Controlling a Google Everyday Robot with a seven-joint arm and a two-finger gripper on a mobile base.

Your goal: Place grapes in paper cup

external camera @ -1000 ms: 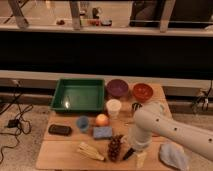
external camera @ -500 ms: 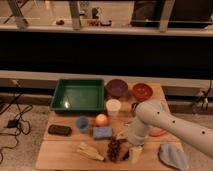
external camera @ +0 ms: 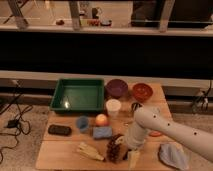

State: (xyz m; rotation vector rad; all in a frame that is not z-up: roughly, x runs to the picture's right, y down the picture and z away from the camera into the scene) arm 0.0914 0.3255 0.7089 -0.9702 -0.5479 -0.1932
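The white arm (external camera: 170,131) reached in from the right, with its gripper (external camera: 131,156) low over the near edge of the wooden table (external camera: 65,156), just right of the grapes (external camera: 115,148), fingers spread. The grapes lay on the table on the near side of a blue sponge (external camera: 102,132). The paper cup (external camera: 113,107) stood upright farther back, beside a green tray (external camera: 77,95).

purple grapes (external camera: 115,148), white paper cup (external camera: 113,107), green tray (external camera: 80,96)

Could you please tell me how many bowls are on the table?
2. The purple bowl sits right of the green tray; the red bowl is beside it, farther right. The gripper hangs next to the grapes at the front of the table; its arm may hide something.
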